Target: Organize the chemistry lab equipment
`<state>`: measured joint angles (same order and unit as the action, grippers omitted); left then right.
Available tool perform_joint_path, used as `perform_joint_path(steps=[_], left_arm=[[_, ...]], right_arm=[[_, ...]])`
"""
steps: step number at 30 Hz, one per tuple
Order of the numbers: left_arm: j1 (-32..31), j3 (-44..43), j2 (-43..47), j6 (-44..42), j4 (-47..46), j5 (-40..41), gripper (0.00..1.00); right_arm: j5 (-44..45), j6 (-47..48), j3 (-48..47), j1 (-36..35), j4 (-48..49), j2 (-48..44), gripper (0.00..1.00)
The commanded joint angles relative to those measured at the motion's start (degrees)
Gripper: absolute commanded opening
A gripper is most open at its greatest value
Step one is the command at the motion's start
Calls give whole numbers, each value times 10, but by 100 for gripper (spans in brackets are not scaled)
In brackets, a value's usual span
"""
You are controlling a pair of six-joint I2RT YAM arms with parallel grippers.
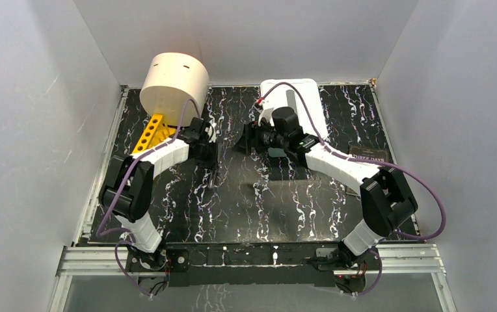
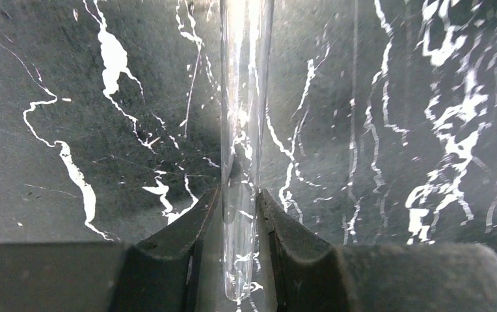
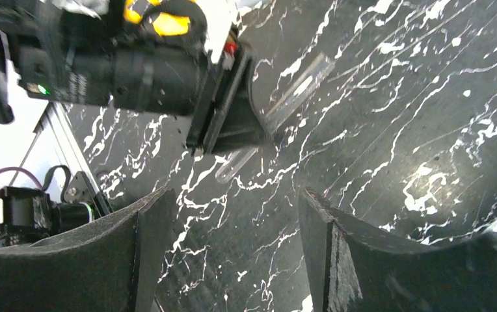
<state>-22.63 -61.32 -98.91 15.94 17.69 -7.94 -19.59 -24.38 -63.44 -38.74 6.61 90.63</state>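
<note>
My left gripper (image 2: pixel 239 195) is shut on a clear glass test tube (image 2: pixel 246 97), gripped near its rounded closed end and held above the black marbled tabletop. In the right wrist view the tube (image 3: pixel 300 89) sticks out of both sides of the left gripper (image 3: pixel 233 127). In the top view the left gripper (image 1: pixel 207 151) hangs just right of the yellow holed rack (image 1: pixel 151 133). My right gripper (image 3: pixel 233 198) is open and empty, facing the left gripper from the right (image 1: pixel 249 140). No other lab equipment shows.
The big cream cylinder (image 1: pixel 174 81) stands at the back left, behind the rack. A white tray (image 1: pixel 298 94) lies at the back centre, partly under the right arm. A dark-covered book (image 1: pixel 369 156) lies at the right edge.
</note>
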Motion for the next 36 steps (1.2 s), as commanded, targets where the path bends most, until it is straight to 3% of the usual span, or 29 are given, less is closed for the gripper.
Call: perform_joint_path(steps=[1, 19, 36], left_arm=[[-1, 14, 46, 93, -50, 1, 17], [9, -26, 51, 175, -81, -28, 20], [17, -29, 69, 264, -111, -39, 20]], right_arm=[[18, 14, 16, -10, 18, -25, 78], [-26, -32, 40, -21, 61, 42, 80], [-58, -103, -30, -23, 102, 144, 78]])
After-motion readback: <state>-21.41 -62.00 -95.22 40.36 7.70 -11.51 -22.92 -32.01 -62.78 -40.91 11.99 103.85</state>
